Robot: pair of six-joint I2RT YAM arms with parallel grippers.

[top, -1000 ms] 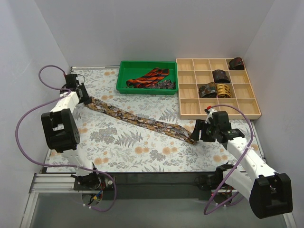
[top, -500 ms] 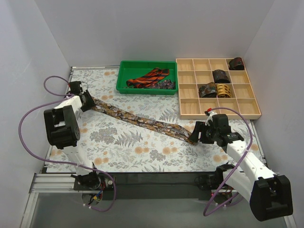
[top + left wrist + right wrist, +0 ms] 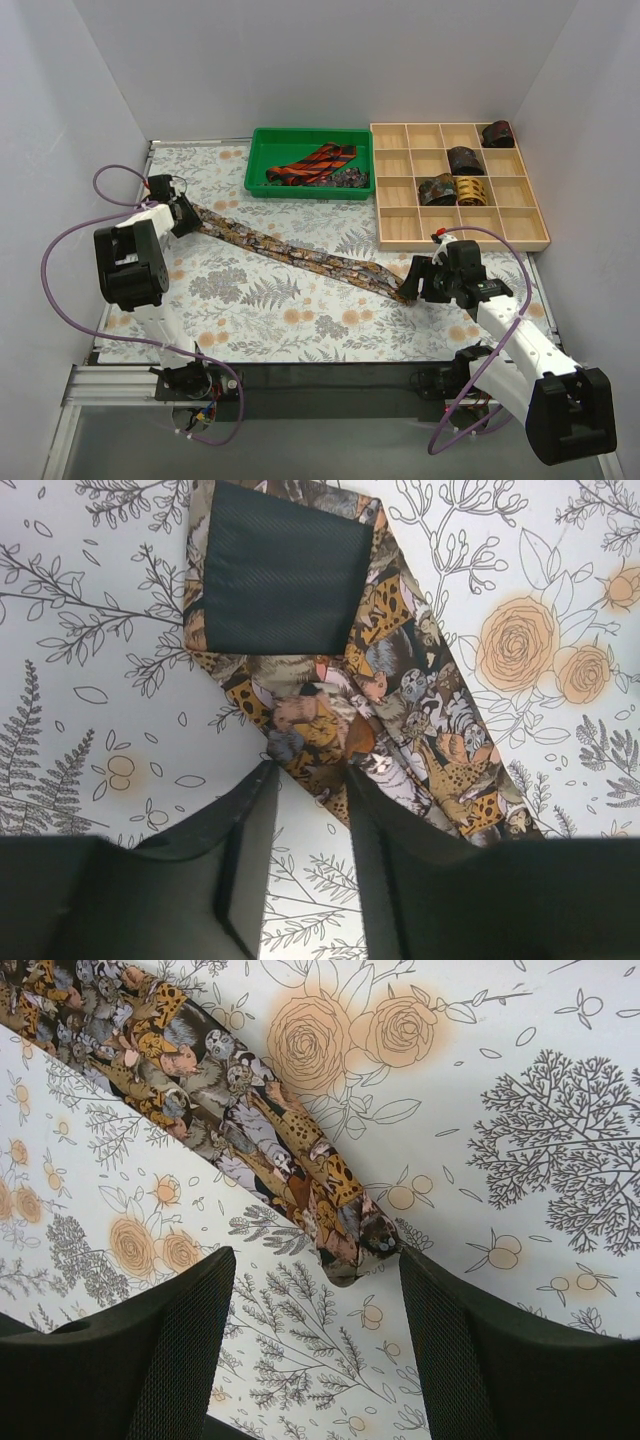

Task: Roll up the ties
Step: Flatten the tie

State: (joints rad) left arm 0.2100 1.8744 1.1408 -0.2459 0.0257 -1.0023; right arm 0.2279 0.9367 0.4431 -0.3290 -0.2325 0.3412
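One tie (image 3: 300,255) lies unrolled and flat on the floral covering (image 3: 250,310). It runs diagonally from near the far-left corner toward the right edge. Two grippers attend it, one at each end.

At the wide end, where a dark lining panel (image 3: 285,575) shows, the left gripper (image 3: 312,775) has its fingers narrowly apart. A corner of the fabric lies in the gap — no clamping is visible. At the narrow end, the right gripper (image 3: 315,1257) has its jaws wide apart. The tip lies between them and touches one finger.

One green bin (image 3: 258,160) at the far edge holds one red-black striped tie (image 3: 318,162), lying loose, and a darker bundle (image 3: 350,178) too small to identify.

One wooden divided tray (image 3: 460,245) in the far-right corner holds four rolled ties, each in its own compartment — three dark coils (image 3: 497,133) (image 3: 465,160) (image 3: 437,189) and one gold coil (image 3: 470,189). The gold coil and one dark coil sit in adjoining compartments.
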